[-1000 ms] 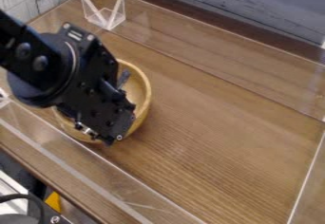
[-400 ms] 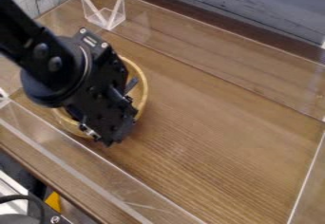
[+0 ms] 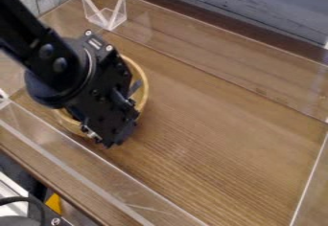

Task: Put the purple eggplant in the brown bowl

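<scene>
The brown bowl (image 3: 145,88) sits at the left of the wooden table, and only its right rim and part of its front left show past the arm. My black gripper (image 3: 107,130) hangs over the bowl's front part and covers most of it. Its fingers point down at the bowl's near edge, and the view does not show whether they stand open or shut. The purple eggplant is hidden, and I cannot tell whether it is under the gripper or in the bowl.
Clear plastic walls ring the wooden table (image 3: 231,134), with a low one along the front edge (image 3: 90,187) and one at the right (image 3: 316,163). A small clear plastic stand (image 3: 105,11) sits at the back left.
The arm's upper part has shifted a little down and to the right over the bowl. The gripper's tip stays at the bowl's near edge.
</scene>
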Controlling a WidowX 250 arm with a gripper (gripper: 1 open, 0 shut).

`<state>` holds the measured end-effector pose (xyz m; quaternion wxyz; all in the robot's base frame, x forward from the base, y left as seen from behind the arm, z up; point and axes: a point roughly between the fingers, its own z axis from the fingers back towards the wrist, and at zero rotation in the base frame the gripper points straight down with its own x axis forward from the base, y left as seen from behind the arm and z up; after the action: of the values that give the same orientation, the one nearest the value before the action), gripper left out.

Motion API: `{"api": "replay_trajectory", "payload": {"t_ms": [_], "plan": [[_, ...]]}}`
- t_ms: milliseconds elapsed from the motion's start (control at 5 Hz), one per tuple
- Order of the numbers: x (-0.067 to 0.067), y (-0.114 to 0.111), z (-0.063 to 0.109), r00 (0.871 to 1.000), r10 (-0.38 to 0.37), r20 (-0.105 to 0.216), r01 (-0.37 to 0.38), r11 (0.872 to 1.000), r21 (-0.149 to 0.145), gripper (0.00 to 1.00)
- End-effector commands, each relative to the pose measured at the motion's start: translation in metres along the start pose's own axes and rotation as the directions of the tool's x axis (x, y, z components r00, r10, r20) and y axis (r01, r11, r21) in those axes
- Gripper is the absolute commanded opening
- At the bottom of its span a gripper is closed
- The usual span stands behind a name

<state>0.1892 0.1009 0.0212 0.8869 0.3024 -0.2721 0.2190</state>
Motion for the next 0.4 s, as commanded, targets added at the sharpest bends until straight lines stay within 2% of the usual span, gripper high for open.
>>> {"api": "replay_trajectory", "payload": {"t_ms": [0,200], "plan": [[-0.0359,0.0069,-0.0078,0.987,-0.113,-0.115,0.117,0.993,0.033,0.0],[-0.0375,0.0093,-0.0072,0.987,-0.115,-0.113,0.12,0.992,0.042,0.0]]}}
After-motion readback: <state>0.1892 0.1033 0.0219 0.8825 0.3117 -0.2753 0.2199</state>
